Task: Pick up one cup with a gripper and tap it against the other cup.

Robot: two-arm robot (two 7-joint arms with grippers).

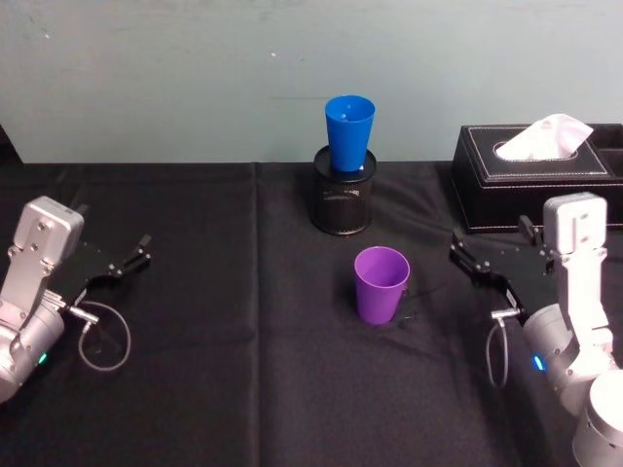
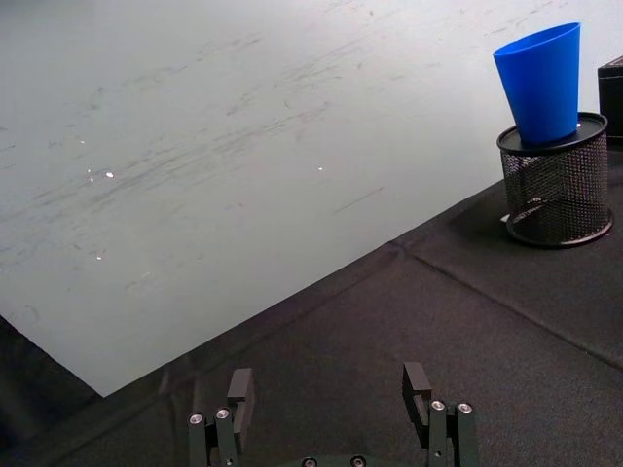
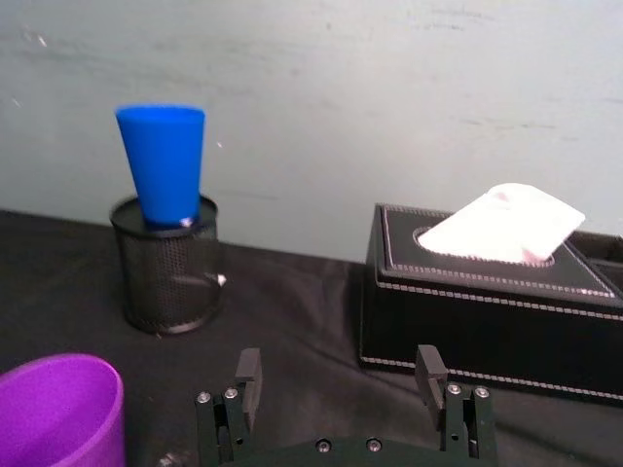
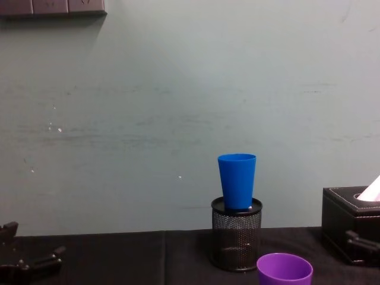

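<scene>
The purple cup (image 1: 381, 284) stands upright on the black cloth near the middle of the table, its rim also showing in the right wrist view (image 3: 58, 409). Behind it, the blue cup (image 1: 349, 131) stands upright on the flat top of an upturned black mesh pen holder (image 1: 343, 199). My right gripper (image 1: 465, 257) hovers open and empty just right of the purple cup, not touching it; its fingers (image 3: 247, 375) are spread apart. Far to the left, my left gripper (image 1: 131, 261) is open and empty, well away from both cups.
A black tissue box (image 1: 535, 175) with a white tissue sits at the back right, close behind my right gripper. A pale wall runs along the table's far edge. Black cloth (image 1: 243, 370) covers the table.
</scene>
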